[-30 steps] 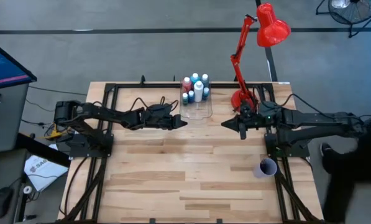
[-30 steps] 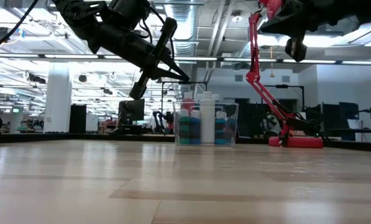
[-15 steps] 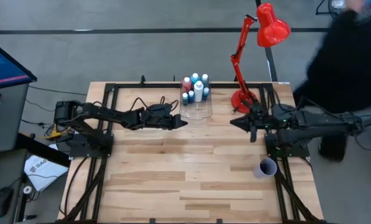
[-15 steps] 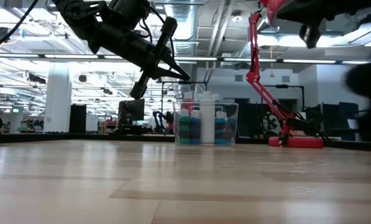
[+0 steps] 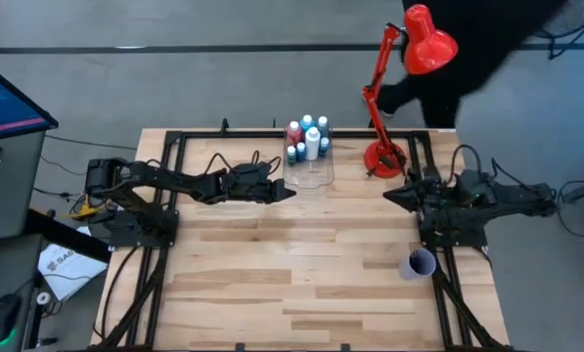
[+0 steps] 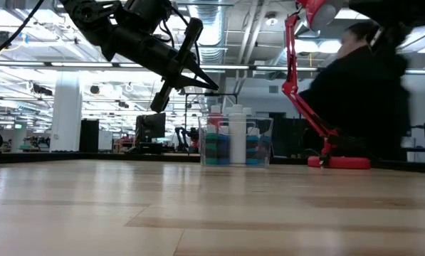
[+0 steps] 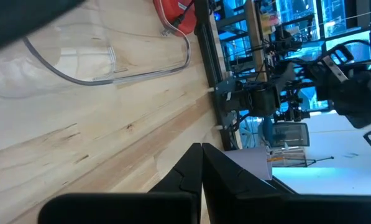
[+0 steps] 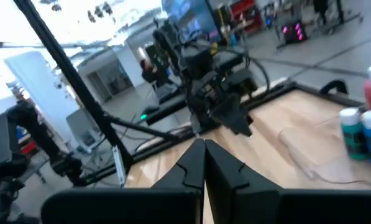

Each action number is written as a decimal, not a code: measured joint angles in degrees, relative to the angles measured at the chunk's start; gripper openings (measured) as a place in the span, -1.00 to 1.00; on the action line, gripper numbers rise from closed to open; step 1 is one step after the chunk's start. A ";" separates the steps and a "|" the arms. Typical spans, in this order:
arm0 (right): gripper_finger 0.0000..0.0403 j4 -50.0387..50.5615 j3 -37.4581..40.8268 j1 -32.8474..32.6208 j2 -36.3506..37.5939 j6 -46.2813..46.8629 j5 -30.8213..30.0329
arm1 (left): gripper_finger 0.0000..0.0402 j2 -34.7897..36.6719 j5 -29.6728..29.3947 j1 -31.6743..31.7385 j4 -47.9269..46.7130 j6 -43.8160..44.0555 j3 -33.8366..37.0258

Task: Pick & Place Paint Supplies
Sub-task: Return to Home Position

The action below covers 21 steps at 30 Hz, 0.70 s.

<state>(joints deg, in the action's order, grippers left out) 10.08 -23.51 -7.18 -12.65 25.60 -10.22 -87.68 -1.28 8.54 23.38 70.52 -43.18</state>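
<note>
Several small paint bottles (image 5: 308,140), white, blue-green and pink-red, stand upright in the far end of a clear box (image 5: 316,177) at the table's far middle. They also show in the low view (image 6: 233,142) and in the right wrist view (image 8: 364,121). No paintbrush shows. My left gripper (image 5: 291,193) is shut and empty, in the air just left of the box's near end; in the low view (image 6: 212,87) it is above the box. My right gripper (image 5: 387,196) is shut and empty, to the right of the box, near the lamp's base.
A red desk lamp (image 5: 383,156) stands at the far right, its head (image 5: 428,39) beyond the table. A small purple cup (image 5: 421,262) stands near the right edge. A person in dark clothes (image 6: 361,92) is behind the table's far right corner. Bare wood lies toward the near edge.
My right gripper has drawn back toward the table's right edge, away from the box, and has risen higher in the low view, still shut. A person has walked from the table's right side around to behind its far right corner.
</note>
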 joint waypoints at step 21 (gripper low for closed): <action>-1.00 -4.26 10.36 -0.31 12.40 -4.65 -3.18 | -1.00 -0.02 1.30 0.00 1.40 0.59 0.00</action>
<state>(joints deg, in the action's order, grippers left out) 5.83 -13.15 -7.49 -0.25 20.95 -13.40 -87.70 0.02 8.54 24.78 71.11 -43.18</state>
